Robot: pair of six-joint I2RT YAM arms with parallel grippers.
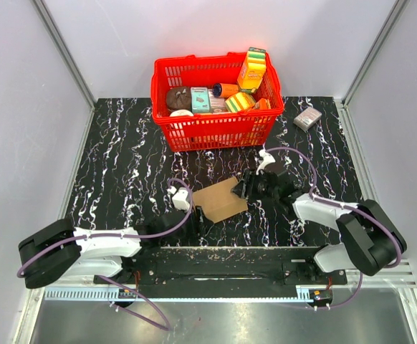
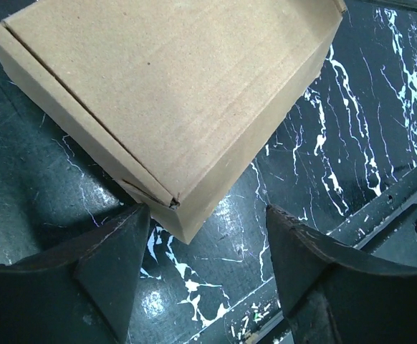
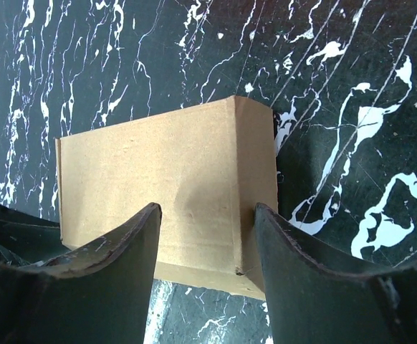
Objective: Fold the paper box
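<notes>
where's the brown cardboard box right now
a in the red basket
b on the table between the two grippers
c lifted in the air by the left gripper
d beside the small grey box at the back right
b: the paper box lies flat on the table, with the left gripper at one end and the right gripper at the other.

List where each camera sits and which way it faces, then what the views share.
Top external: above and behind, looking down on the black marbled table, red plastic basket and plain brown cardboard box; left arm and right arm show.
Left wrist: on the left arm, aimed down at the box's corner; the left gripper shows.
Right wrist: on the right arm, aimed down onto the box; the right gripper shows.
Shared: all three see box and table.
</notes>
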